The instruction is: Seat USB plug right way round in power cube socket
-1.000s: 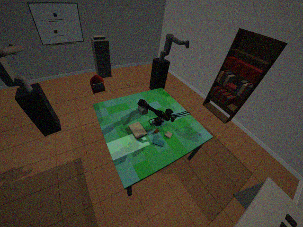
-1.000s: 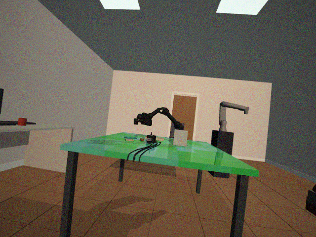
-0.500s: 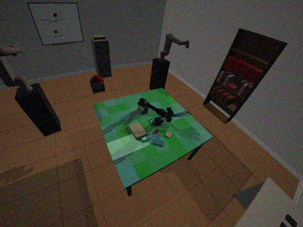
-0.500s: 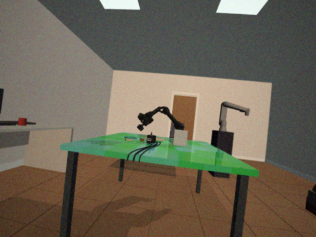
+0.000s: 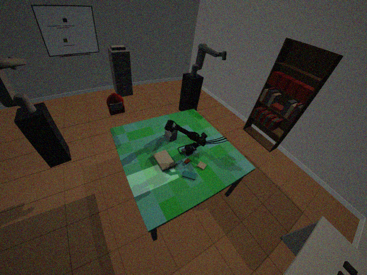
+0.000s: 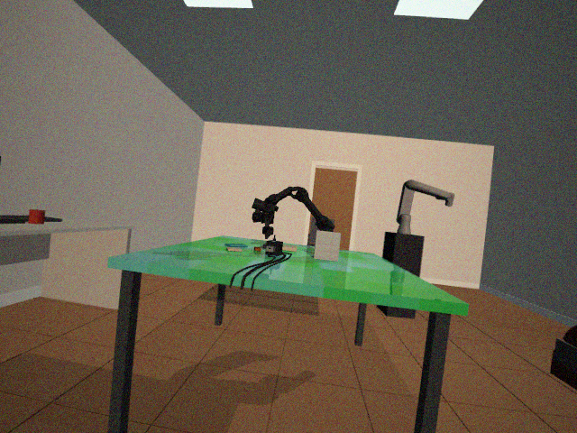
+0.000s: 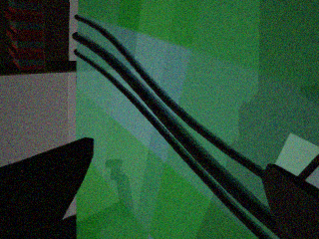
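The dark power cube (image 6: 273, 248) stands on the green table in the exterior view, with black cables leading from it. A small dark upright shape (image 6: 274, 238), apparently the plug, sticks up from its top; its way round and depth are too small to tell. My gripper (image 6: 267, 236) (image 7: 179, 159) is open and empty, pointing down just above and slightly left of the cube in that view. In the wrist view the fingers stand wide apart with cables between them; no plug shows, and the right finger covers where the cables end. In the top view arm and cube merge darkly.
On the table (image 5: 178, 207) (image 6: 372, 274) lie a tan box (image 5: 163, 160), a small red block (image 5: 186, 161), a tan block (image 5: 202, 165) and a teal slab (image 5: 188, 175). Black cables (image 5: 214, 140) (image 6: 253, 267) (image 7: 164, 121) run over the table's edge. A pale block (image 6: 326, 245) stands at the arm's base.
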`<state>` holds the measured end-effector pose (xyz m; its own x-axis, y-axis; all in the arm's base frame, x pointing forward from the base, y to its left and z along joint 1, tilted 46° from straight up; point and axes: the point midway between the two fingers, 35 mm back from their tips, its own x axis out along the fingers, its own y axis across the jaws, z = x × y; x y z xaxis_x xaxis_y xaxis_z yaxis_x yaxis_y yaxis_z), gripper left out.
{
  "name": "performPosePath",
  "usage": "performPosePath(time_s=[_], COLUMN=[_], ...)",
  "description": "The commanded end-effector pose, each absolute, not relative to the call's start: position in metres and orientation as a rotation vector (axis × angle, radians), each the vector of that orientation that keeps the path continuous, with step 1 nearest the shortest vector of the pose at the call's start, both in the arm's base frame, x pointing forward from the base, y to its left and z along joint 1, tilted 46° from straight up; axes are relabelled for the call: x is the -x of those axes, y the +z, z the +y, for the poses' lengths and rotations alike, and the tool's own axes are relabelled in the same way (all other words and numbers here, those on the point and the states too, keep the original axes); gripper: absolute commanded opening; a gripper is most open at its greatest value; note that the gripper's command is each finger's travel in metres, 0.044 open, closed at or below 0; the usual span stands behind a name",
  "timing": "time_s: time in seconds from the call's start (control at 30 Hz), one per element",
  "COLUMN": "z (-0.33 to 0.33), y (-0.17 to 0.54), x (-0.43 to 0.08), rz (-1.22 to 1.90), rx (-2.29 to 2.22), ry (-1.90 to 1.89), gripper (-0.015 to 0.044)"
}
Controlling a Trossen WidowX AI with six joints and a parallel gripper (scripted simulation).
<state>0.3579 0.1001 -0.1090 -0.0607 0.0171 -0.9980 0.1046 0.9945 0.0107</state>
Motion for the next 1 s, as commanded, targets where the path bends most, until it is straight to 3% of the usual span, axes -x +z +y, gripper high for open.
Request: performPosePath(time_s=[0.0,0.5,0.97], z=[0.078,0.058,0.048], y=[-0.079,-0.047,-0.025], x=[-0.335,-0.32,-0.316], rz=[1.431,0.918,0.414], rx=[-0.348,-0.571,-0.821], ry=[-0.926,-1.467,-1.687], gripper=[0.044,0.044,0.044])
